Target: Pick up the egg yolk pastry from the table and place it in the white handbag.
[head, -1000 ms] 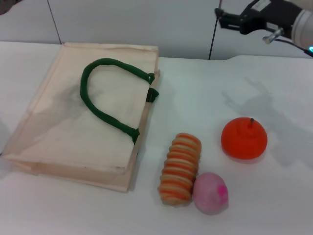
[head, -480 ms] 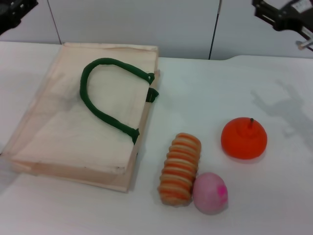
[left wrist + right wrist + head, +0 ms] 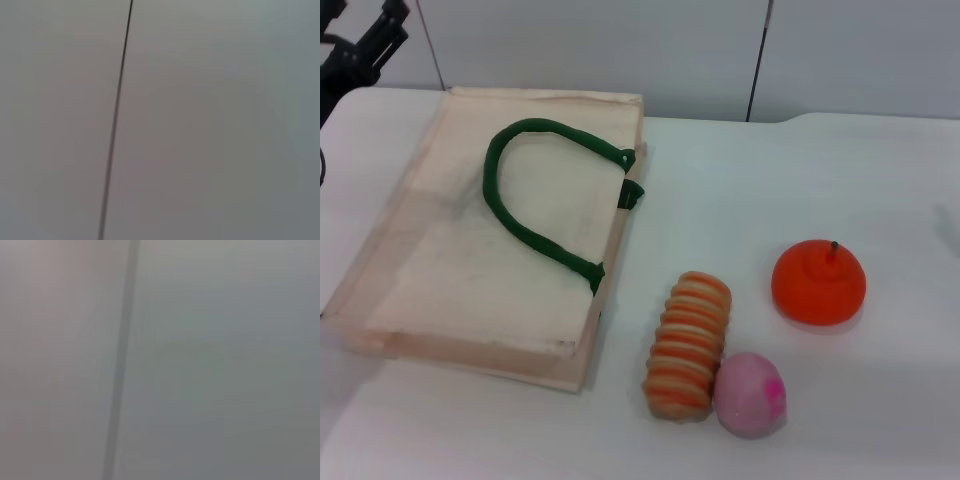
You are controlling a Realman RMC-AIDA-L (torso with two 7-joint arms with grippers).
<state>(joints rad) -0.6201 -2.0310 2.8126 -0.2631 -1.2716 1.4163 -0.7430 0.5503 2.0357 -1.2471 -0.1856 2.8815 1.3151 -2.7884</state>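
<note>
The white handbag [image 3: 470,270] lies flat on the left part of the table, with its dark green rope handle [image 3: 525,205] curled on top. The egg yolk pastry is the round pink piece on the table. My left gripper [image 3: 368,45] is raised at the far left corner, above and behind the bag's back left corner. My right gripper is out of view. Both wrist views show only a plain grey wall with a dark seam [image 3: 114,125].
An orange-and-cream striped roll [image 3: 688,345] lies right of the bag. The pink egg yolk pastry touches its near end. An orange fruit [image 3: 819,282] stands farther right. The wall [image 3: 670,50] rises just behind the white table [image 3: 740,190].
My right arm has risen away to the right and left the head view. My left gripper has come into view at the top left corner. The things on the table have not moved.
</note>
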